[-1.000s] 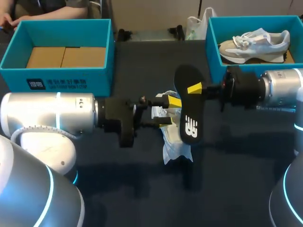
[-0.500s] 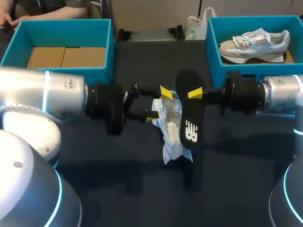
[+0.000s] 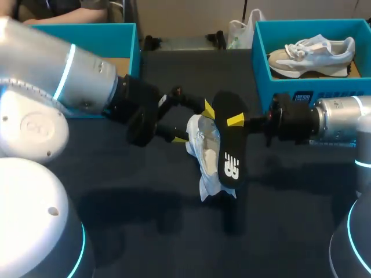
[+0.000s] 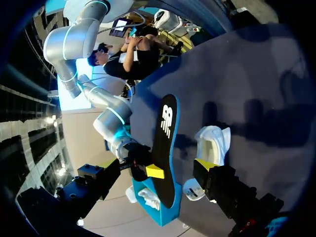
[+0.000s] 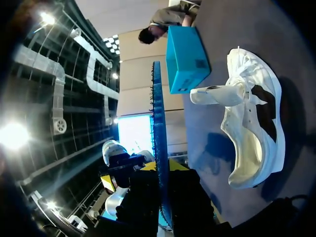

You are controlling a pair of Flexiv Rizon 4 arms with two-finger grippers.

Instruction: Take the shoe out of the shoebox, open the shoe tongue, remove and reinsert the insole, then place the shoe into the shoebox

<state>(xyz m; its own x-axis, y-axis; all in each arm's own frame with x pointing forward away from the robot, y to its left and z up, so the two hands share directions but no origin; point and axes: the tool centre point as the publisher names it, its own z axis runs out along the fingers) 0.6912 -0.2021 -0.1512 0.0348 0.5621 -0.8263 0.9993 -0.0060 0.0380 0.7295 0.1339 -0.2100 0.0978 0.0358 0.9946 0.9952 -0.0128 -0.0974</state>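
Shoe (image 3: 208, 159), white, is laid on the dark table (image 3: 116, 226) between the two arms. The left arm (image 3: 64, 81) is brought in high from the shoe's left, angled down toward it. The left gripper (image 3: 195, 123) is held above the shoe's far end with its fingers spread wide and nothing gripped. The right arm (image 3: 336, 119) is stretched level from the shoe's right. The right gripper (image 3: 235, 120) is clenched on the black insole (image 3: 229, 145), which is held roughly flat just above and beside the shoe. Behind the shoe to the right, a teal shoebox (image 3: 261, 63) is set, with a second shoe (image 3: 313, 51) inside. Behind the shoe to the left, another teal box (image 3: 124, 40) is partly hidden by the left arm.
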